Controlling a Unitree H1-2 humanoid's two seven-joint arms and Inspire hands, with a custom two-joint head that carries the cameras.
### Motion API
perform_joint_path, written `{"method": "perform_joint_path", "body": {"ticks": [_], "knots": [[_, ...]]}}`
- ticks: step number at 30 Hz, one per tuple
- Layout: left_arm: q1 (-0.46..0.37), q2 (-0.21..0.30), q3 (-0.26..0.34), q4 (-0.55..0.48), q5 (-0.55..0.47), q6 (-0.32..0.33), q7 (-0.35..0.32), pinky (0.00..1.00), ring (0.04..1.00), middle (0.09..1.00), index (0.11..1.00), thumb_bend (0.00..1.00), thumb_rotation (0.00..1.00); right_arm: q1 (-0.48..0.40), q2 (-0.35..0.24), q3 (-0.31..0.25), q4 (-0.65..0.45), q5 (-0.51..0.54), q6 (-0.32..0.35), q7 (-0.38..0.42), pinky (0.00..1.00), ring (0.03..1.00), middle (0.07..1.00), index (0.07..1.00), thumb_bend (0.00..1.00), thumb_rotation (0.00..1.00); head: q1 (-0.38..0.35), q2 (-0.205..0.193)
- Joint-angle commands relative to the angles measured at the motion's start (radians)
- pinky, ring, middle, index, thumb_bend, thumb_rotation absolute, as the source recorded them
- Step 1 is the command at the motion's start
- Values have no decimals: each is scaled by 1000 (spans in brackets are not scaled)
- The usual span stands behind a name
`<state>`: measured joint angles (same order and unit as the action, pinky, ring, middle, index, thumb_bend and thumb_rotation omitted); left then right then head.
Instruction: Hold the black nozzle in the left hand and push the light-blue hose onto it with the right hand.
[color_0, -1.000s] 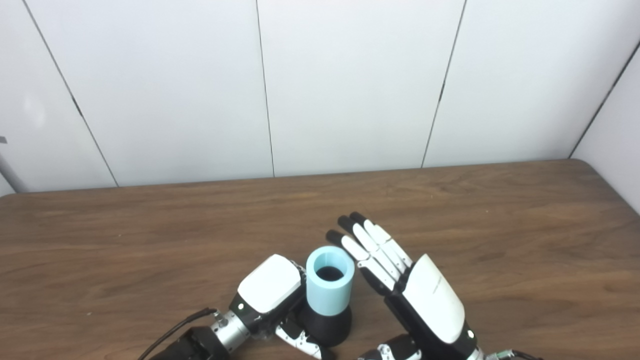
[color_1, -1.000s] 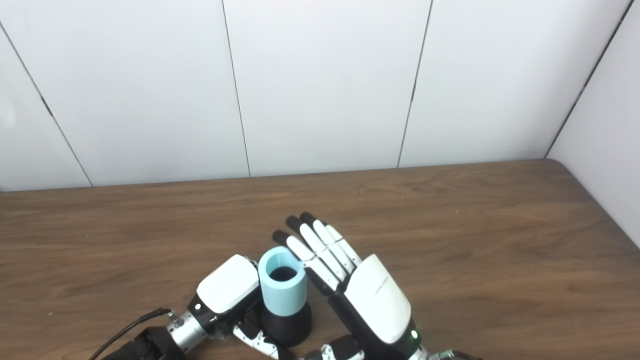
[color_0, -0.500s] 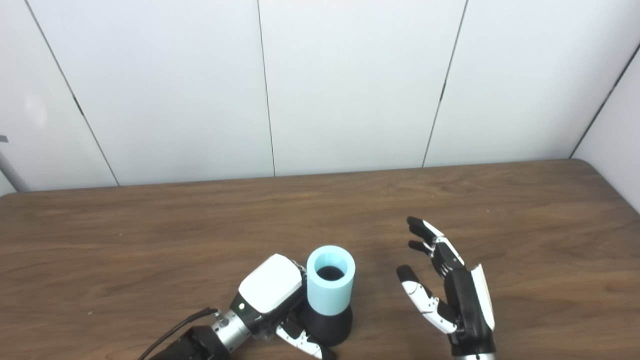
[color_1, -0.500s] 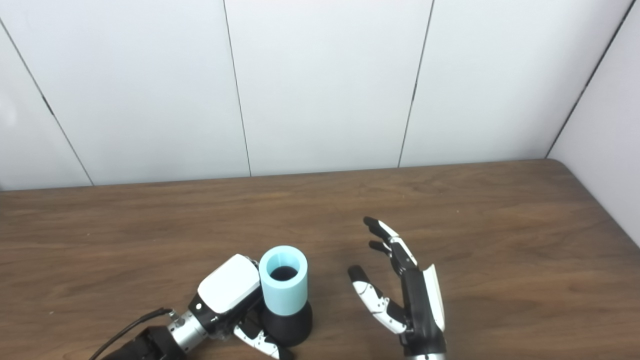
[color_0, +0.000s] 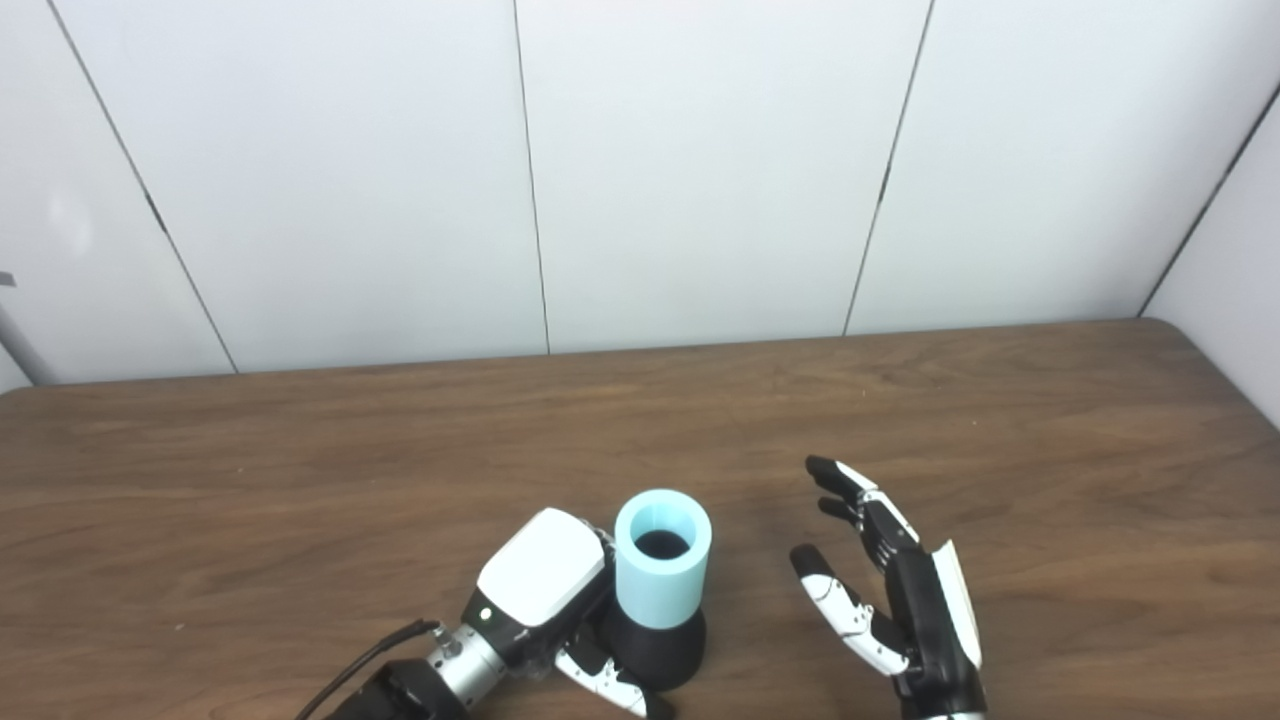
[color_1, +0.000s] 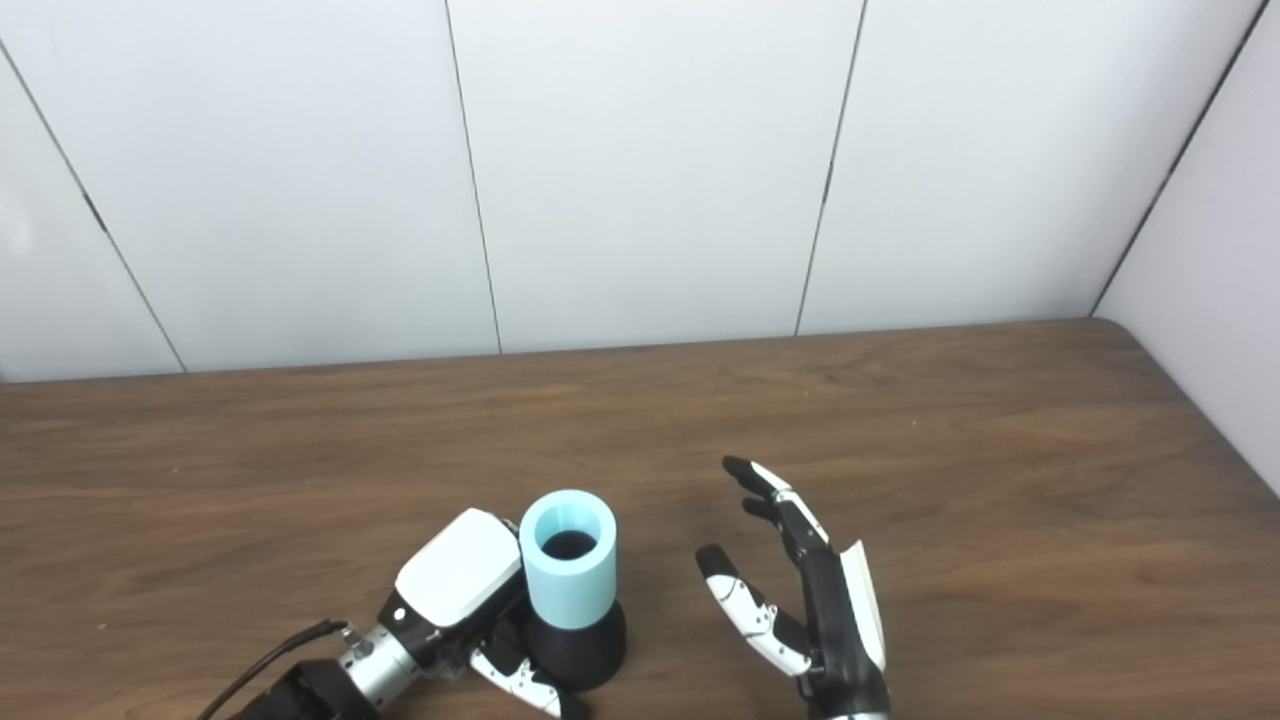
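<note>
The light-blue hose (color_0: 661, 560), a short upright tube, sits pushed down over the black nozzle (color_0: 660, 652), whose flared black base stands on the table near the front edge. My left hand (color_0: 545, 590) is shut on the black nozzle from its left side, its white back facing up and a thumb curling under the base. Well to the right of the hose and apart from it, my right hand (color_0: 900, 595) is open, fingers spread and pointing away, palm turned toward the hose. In the right eye view the hose (color_1: 568, 556) and right hand (color_1: 815, 605) show the same gap.
The brown wooden table (color_0: 300, 480) runs to white wall panels at the back and a rounded corner at the far right. A black cable (color_0: 355, 665) trails from my left wrist toward the bottom edge.
My right hand has moved away from the hose top, swung to the right and turned edge-on, then drawn slightly toward the front edge. The left hand, hose and nozzle have stayed put.
</note>
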<state>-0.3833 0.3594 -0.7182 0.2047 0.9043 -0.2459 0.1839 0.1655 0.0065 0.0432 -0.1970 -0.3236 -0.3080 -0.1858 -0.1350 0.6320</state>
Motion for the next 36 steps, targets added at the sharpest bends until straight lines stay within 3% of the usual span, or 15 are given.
{"method": "perform_joint_path", "body": {"ticks": [1,6,14,17,20,25,29,36], "knots": [[80,48,-19,103,98,177,-223,787,864,866,867,1000,443,-27,-6,-10,-17,-5,-27,-4,802,853,840,802,300,598,-1,1],[76,47,9,128,113,221,-225,820,887,893,897,1000,441,-26,-6,-7,-23,-7,-7,5,793,849,841,800,297,601,-6,-1],[62,45,59,204,79,239,-182,840,902,903,908,1000,403,-23,0,-6,-32,2,23,14,801,862,846,797,299,596,-3,-4],[57,56,87,212,49,218,-180,836,898,900,908,1000,414,-20,1,-6,-40,-7,36,17,765,855,842,785,298,604,-2,-2],[49,71,113,223,-15,179,-203,904,940,927,930,1000,414,-23,-2,-4,-37,-2,40,23,747,847,843,790,288,590,3,-5],[40,112,136,194,-114,141,-283,989,996,983,981,1000,422,-26,-4,0,-35,-5,49,30,739,835,840,788,281,564,5,-11],[44,141,157,184,-180,98,-304,989,1000,996,986,1000,418,-27,-6,1,-33,13,51,40,748,834,841,797,286,536,14,-14],[71,206,188,142,-208,57,-314,1000,999,1000,1000,1000,425,-31,-16,-2,-28,15,50,53,758,835,841,795,305,558,30,-17]]}}
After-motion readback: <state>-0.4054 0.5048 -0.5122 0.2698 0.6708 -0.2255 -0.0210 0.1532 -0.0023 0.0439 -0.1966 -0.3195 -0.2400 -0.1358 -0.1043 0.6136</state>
